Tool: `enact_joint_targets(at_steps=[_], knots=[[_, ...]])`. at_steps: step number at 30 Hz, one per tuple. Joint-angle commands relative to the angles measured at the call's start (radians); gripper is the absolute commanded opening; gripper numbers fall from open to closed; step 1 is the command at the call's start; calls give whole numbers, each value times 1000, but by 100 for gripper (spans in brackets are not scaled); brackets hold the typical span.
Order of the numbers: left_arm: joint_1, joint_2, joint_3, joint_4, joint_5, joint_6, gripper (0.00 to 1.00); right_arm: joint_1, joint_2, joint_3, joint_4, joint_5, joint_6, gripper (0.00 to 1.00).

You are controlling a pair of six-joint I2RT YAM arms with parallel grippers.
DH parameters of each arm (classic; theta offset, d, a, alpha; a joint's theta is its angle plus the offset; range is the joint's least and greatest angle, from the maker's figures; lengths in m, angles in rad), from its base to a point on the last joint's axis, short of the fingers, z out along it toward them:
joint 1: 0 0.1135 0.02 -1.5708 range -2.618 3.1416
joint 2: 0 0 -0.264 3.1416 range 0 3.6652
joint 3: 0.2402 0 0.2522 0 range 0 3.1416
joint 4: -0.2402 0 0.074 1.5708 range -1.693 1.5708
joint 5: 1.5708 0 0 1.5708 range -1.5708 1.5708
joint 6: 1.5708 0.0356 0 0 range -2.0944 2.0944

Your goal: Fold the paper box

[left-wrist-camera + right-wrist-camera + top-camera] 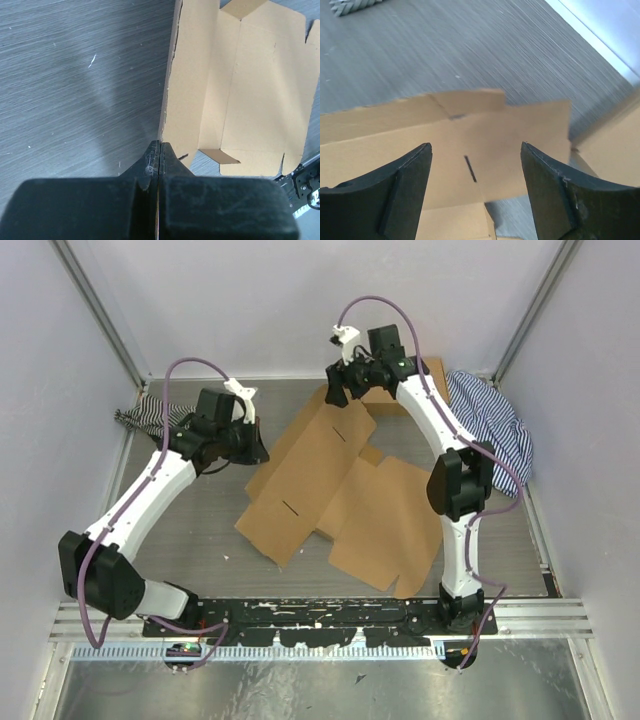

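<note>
The paper box (330, 490) lies partly unfolded on the grey table as a brown sheet of panels, flaps and slits, with one long side raised. My left gripper (255, 452) is at the sheet's left edge. In the left wrist view that raised edge of the paper box (250, 90) runs straight into the tips of the left gripper (159, 145), which is shut on it. My right gripper (335, 392) hovers over the far corner of the sheet. There the right gripper (476, 146) stands wide open, with nothing between its fingers, above a panel of the paper box (380, 135) that has a short dark slit.
A second brown cardboard box (428, 372) sits at the back right behind the right arm and shows as a corner (615, 145) in the right wrist view. Striped cloths lie at the far right (495, 415) and far left (145, 415). White walls enclose the table.
</note>
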Motion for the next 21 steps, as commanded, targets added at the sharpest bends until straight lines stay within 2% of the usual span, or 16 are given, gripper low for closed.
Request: enact_joint_targets(at_steps=[1,6,12,21], knots=[[-5,-25,-13,14,37,0,0,7,-23,24,117,-208,-102,76],[-14,-47,-11,-14,35,12,0,6,-4,36,167,-280,-231,77],[-24,-75,-25,-22,49,14,0,6,15,69,107,-347,-387,85],[-52,-100,-32,-49,50,21,0,20,108,162,40,-361,-492,89]])
